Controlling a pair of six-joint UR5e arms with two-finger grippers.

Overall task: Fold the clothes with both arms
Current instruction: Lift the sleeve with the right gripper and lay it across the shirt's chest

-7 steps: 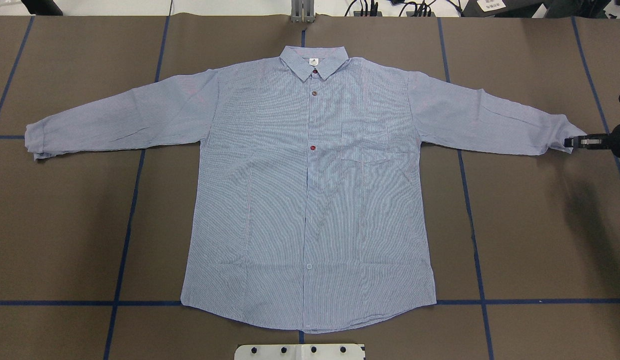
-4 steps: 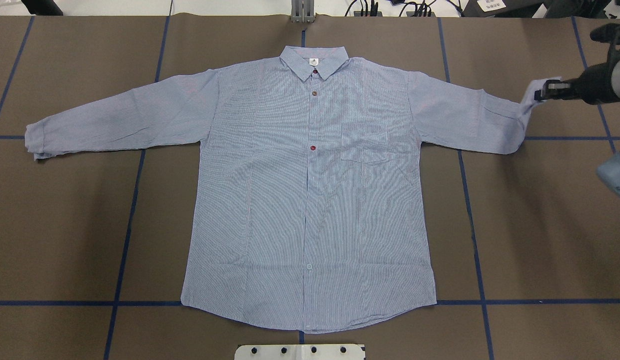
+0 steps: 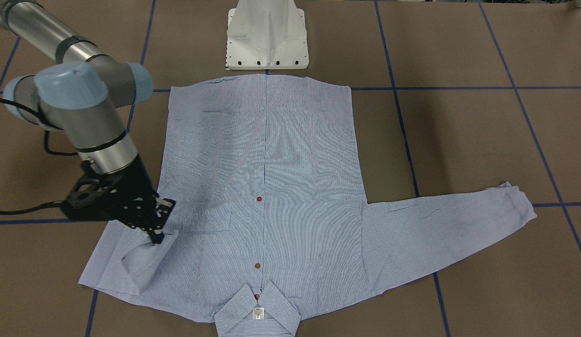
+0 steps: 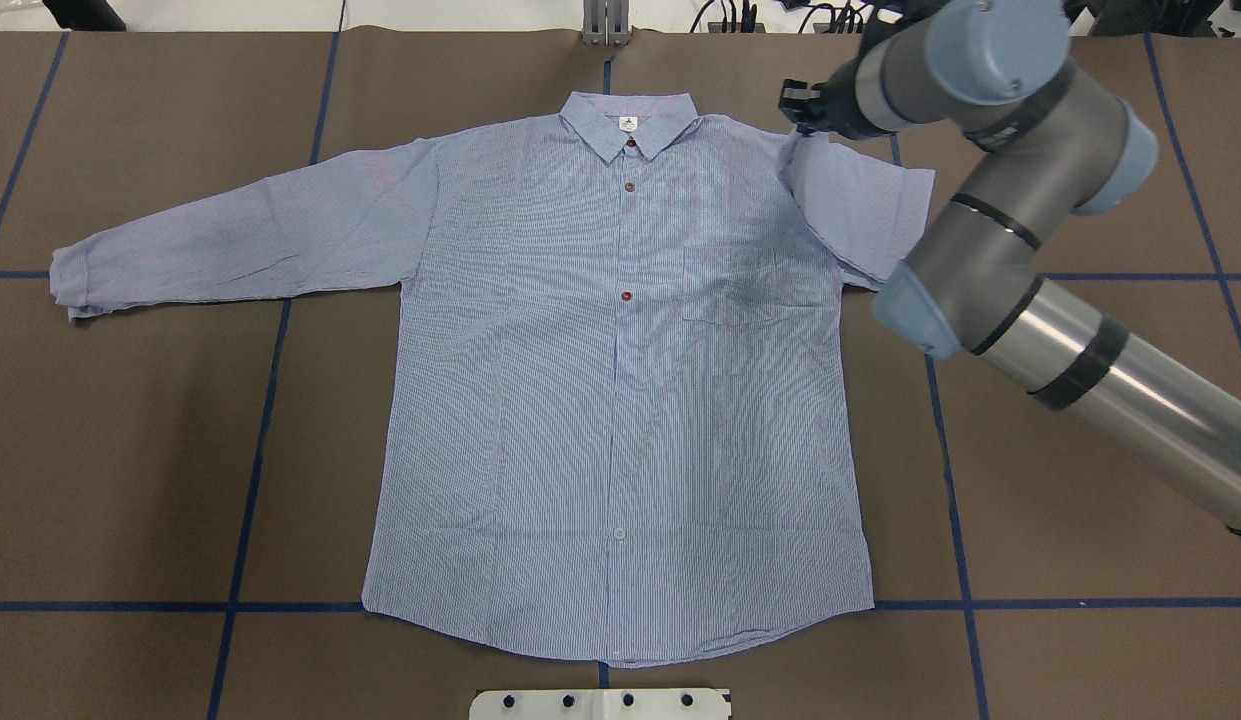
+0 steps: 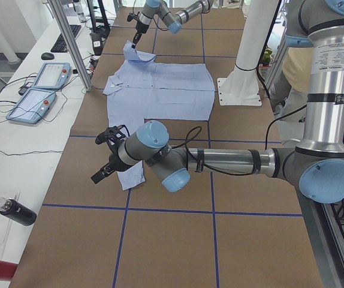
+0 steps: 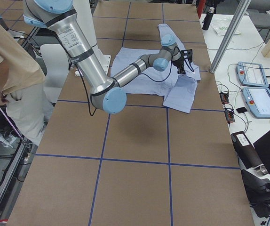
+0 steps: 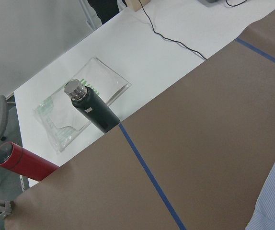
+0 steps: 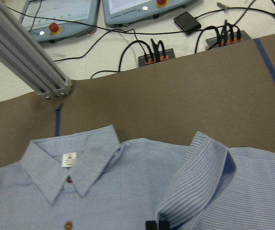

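The light blue striped shirt [image 4: 620, 400] lies flat and face up, collar [image 4: 630, 125] at the far side. My right gripper [image 4: 795, 105] is shut on the right sleeve's cuff [image 8: 200, 182], held above the shirt's right shoulder, so that sleeve [image 4: 860, 215] doubles back on itself. In the front-facing view the same gripper [image 3: 159, 234] hangs over the chest pocket's side. The left sleeve [image 4: 230, 235] lies stretched out flat. My left gripper [image 5: 103, 174] shows only in the left side view, just beyond that sleeve's cuff [image 5: 130, 177]; whether it is open or shut I cannot tell.
The white pedestal base [image 3: 267, 37] stands at the shirt's hem. Blue tape lines cross the brown table cover. An aluminium post [image 8: 27, 57] stands behind the collar. A black bottle [image 7: 92, 108] and a red one [image 7: 22, 163] stand beyond the table's far edge, towards the left. A person [image 6: 8, 61] stands by the robot.
My right gripper has lifted the right cuff off the table and carried it inward, from the table's right edge to above the right shoulder. The sleeve now folds back. The rest of the shirt has not moved.
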